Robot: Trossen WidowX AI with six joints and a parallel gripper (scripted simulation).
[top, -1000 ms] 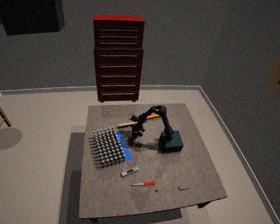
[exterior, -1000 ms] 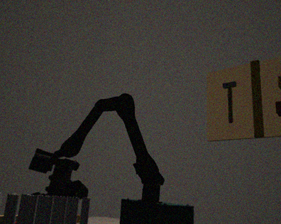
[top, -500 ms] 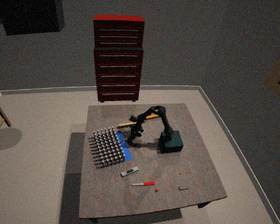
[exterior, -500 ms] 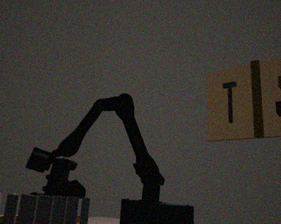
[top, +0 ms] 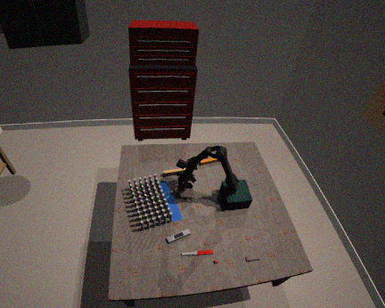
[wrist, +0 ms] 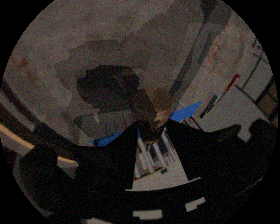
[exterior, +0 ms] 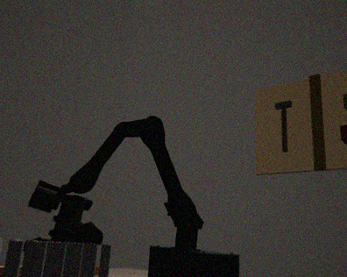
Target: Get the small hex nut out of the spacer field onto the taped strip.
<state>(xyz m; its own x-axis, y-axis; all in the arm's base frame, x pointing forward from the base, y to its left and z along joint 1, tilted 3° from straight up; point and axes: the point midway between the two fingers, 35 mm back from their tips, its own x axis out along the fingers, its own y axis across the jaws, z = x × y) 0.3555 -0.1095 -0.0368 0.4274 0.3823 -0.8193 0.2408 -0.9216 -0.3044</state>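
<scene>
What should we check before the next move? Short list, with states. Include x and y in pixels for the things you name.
1. Gripper (top: 176,192) (exterior: 76,236) (wrist: 151,122) shut on something: ok, a brown piece (wrist: 159,104); which tool, cannot tell.
2. Its lower end clear of the spacers (top: 149,200) (exterior: 55,269) (wrist: 145,159): cannot tell.
3. Spacers all upright: ok as far as the top view shows.
4. Nut located: not ok, not identifiable in any view.
5. Screwdriver (top: 205,253) (wrist: 233,82) and grey bar (top: 178,236) (wrist: 208,106) outside the field: ok.
</scene>
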